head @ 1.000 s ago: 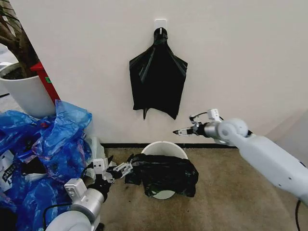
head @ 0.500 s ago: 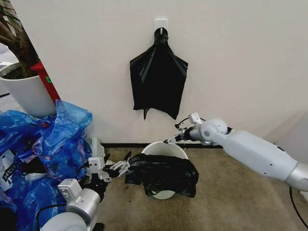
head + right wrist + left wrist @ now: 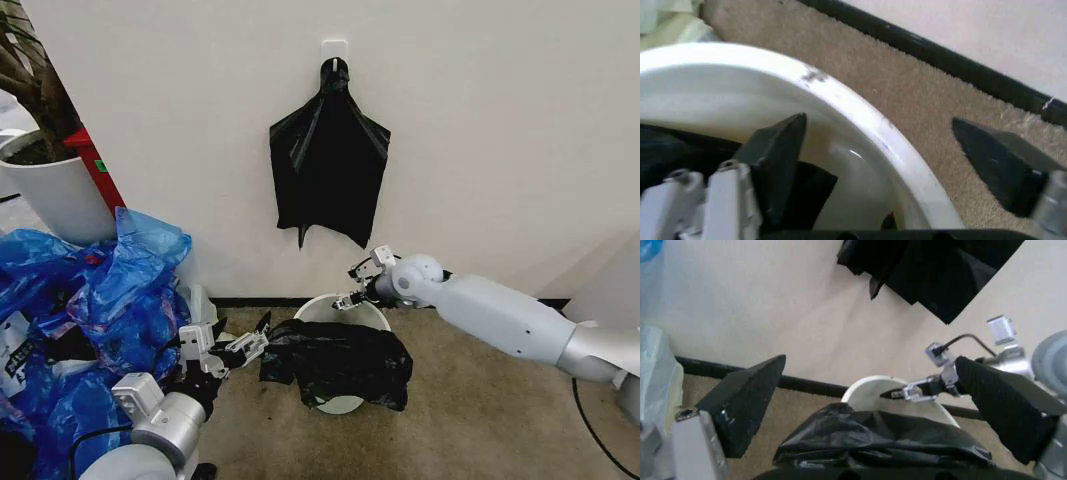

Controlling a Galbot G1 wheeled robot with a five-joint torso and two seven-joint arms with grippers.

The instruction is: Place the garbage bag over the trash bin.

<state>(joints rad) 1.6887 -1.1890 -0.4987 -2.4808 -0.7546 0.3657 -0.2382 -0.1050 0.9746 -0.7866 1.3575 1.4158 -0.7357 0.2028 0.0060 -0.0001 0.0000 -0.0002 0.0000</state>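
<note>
Two grippers frame the job in the head view. Your right gripper [image 3: 343,301] hangs just over the far rim of the trash bin [image 3: 339,308], at its 12 o'clock, while your left gripper [image 3: 255,340] sits near the bin's 9 o'clock, just beside the garbage bag [image 3: 340,358]. The bag drapes over the near half of the bin, bunched, leaving the far half of the mouth bare. A flat black bag [image 3: 329,165] hangs on the wall above, and blue bags [image 3: 110,290] are heaped by a white plant pot [image 3: 50,190] at 9 to 10 o'clock.

From the left wrist, the left jaws are spread wide with nothing between them, and the bag [image 3: 883,437] lies ahead below the white rim [image 3: 870,385]. Your risk: nudge the film without pinching it and the bunch may slide off.

From the right wrist, the right jaws are spread, straddling the bin's rim [image 3: 867,120]; black film [image 3: 680,150] lies across the near part of the bin's mouth. Close here and you would likely clamp bare rim, tipping the light bucket.
</note>
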